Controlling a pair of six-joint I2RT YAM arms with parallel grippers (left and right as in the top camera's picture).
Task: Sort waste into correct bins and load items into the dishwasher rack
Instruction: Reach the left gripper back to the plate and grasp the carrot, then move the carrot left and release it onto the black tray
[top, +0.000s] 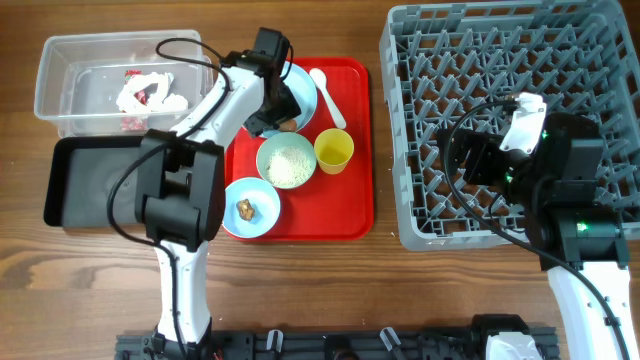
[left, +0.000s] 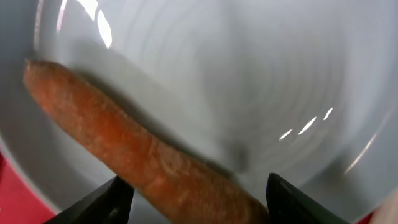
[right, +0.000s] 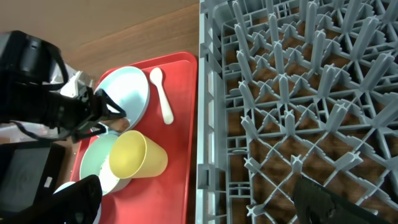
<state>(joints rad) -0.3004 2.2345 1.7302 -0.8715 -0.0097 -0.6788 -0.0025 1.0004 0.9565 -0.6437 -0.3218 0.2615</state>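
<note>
My left gripper (top: 272, 120) is down on the pale blue plate (top: 302, 84) at the back of the red tray. In the left wrist view its open fingers (left: 196, 200) straddle the lower end of the orange-brown carrot stick (left: 118, 140), which lies on the plate (left: 261, 74). My right gripper (right: 205, 208) is open and empty over the grey dishwasher rack (top: 520, 215). The white spoon (top: 328, 96), the yellow cup (top: 334, 150), the green bowl with rice (top: 287, 160) and the blue bowl (top: 232, 196) with a brown lump (top: 245, 208) sit on the tray.
The clear tub (top: 60, 95) at the back left holds crumpled white paper (top: 150, 95) and red wrapper bits. The black tray (top: 90, 185) lies in front of it. The flat red tray (top: 350, 180) lies between the bins and the rack.
</note>
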